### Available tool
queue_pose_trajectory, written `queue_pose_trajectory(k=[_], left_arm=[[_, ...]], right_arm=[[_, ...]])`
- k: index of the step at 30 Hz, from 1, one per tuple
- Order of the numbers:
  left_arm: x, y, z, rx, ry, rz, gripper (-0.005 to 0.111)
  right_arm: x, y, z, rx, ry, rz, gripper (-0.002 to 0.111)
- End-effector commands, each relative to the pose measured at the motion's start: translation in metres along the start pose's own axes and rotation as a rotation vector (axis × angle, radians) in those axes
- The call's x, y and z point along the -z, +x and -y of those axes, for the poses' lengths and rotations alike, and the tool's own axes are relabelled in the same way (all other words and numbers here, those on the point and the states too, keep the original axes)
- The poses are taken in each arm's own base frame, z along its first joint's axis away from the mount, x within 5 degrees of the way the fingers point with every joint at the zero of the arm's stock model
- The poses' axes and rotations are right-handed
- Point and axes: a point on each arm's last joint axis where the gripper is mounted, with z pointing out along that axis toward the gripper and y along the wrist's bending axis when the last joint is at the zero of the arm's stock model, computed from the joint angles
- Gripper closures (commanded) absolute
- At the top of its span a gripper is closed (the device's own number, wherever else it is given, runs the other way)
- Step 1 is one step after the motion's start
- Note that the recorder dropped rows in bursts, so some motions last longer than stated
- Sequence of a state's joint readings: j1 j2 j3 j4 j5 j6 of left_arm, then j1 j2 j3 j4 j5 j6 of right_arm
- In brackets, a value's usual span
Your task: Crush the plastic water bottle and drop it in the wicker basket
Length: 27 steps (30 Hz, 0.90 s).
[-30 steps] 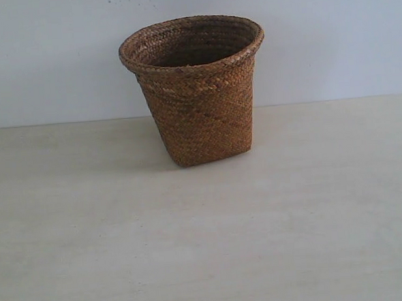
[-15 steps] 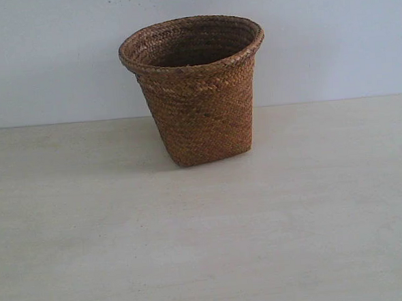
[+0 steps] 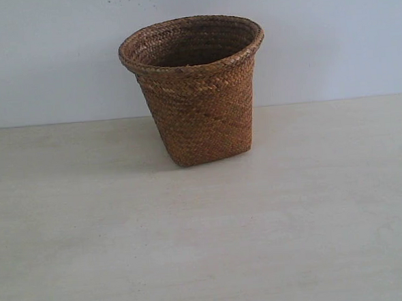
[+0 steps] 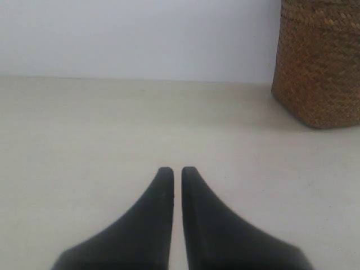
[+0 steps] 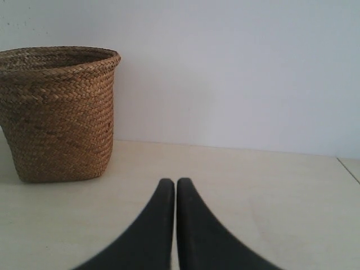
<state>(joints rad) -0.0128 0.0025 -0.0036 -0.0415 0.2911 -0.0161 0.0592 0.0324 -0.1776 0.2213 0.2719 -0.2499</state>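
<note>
The brown wicker basket (image 3: 196, 89) stands upright at the back middle of the pale table, its round rim open upward. It also shows as a woven wall in the left wrist view (image 4: 320, 62) and whole in the right wrist view (image 5: 56, 112). The plastic water bottle is in none of the views. My left gripper (image 4: 176, 170) is shut with nothing between its black fingers, well above bare table short of the basket. My right gripper (image 5: 175, 182) is also shut and holds nothing. Neither gripper appears in the exterior view.
The pale wooden table (image 3: 207, 245) stretches in front of the basket to a plain white wall behind. A table edge (image 5: 349, 169) shows in the right wrist view.
</note>
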Motion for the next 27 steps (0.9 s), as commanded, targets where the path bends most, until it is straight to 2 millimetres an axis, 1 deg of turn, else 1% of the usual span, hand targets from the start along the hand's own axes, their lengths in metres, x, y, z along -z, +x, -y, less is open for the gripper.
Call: queue_pose_trajectory(k=[1,12,17,20,22,23,25,26,27], left_arm=[[0.0,0.001,0.0,-0.003,-0.005,-0.001,0.102],[0.0,0.001,0.0,-0.003,-0.005,-0.001,0.102],[0.0,0.001,0.0,-0.003,-0.005,-0.001,0.102],[0.0,0.001,0.0,-0.003,-0.005,-0.001,0.102],[0.0,0.001,0.0,-0.003,-0.005,-0.001,0.102],[0.0,0.001,0.0,-0.003,-0.005,-0.001,0.102],[0.0,0.001,0.0,-0.003,-0.005,-0.001,0.102],[0.0,0.001,0.0,-0.003,-0.005,-0.001,0.102],[0.0,0.001,0.0,-0.003,-0.005,-0.001,0.102]], right_arm=[[0.0,0.0,0.001,-0.009,0.01,0.008,0.108],[0.0,0.0,0.001,-0.009,0.01,0.008,0.108],[0.0,0.002,0.002,-0.133,0.03,-0.001,0.108],[-0.001,0.003,0.003,-0.148,0.037,-0.012,0.108],[-0.002,0.008,0.003,-0.142,0.038,-0.026,0.108],[-0.003,0.013,0.003,-0.143,0.039,-0.036,0.108],[-0.007,0.027,0.003,-0.142,0.043,-0.059,0.108],[-0.009,0.039,0.003,-0.14,0.047,-0.07,0.108],[-0.01,0.047,0.003,-0.137,0.05,-0.082,0.108]])
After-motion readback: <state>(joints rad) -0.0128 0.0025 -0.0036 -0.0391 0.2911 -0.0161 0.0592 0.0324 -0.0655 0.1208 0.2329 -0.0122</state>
